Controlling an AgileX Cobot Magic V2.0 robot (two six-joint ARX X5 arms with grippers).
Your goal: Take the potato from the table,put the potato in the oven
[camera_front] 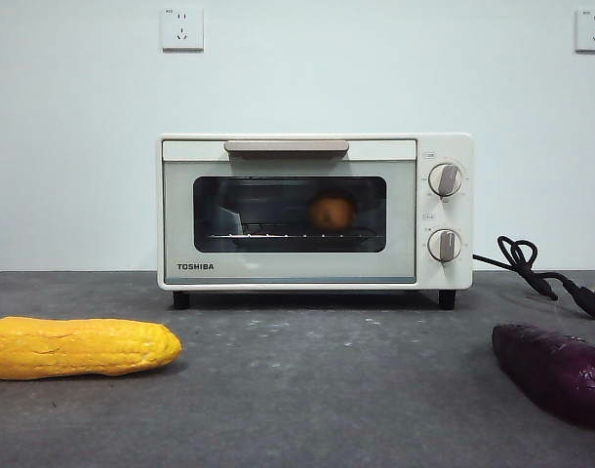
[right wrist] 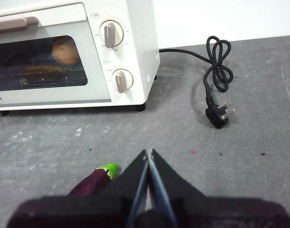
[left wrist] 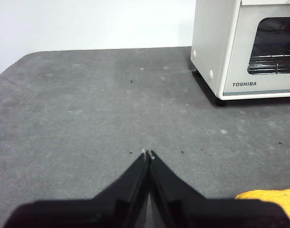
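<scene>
The tan-orange potato [camera_front: 332, 211] sits on the rack inside the cream-white oven [camera_front: 315, 211], seen through the dark glass; the oven door is closed. Through the window in the right wrist view the potato [right wrist: 65, 51] shows too. My left gripper [left wrist: 148, 154] is shut and empty, low over the bare grey table [left wrist: 88, 118], well away from the oven [left wrist: 245, 47]. Also shut with nothing in it, my right gripper [right wrist: 148, 153] hovers over the table [right wrist: 259, 123] in front of the oven's knobs [right wrist: 109, 34]. Neither arm shows in the front view.
A yellow corn cob [camera_front: 78, 346] lies at the front left; its tip [left wrist: 271, 198] appears in the left wrist view. A dark purple eggplant [camera_front: 556, 370] lies front right, also in the right wrist view [right wrist: 90, 183]. The oven's black cord and plug [right wrist: 216, 76] trail right.
</scene>
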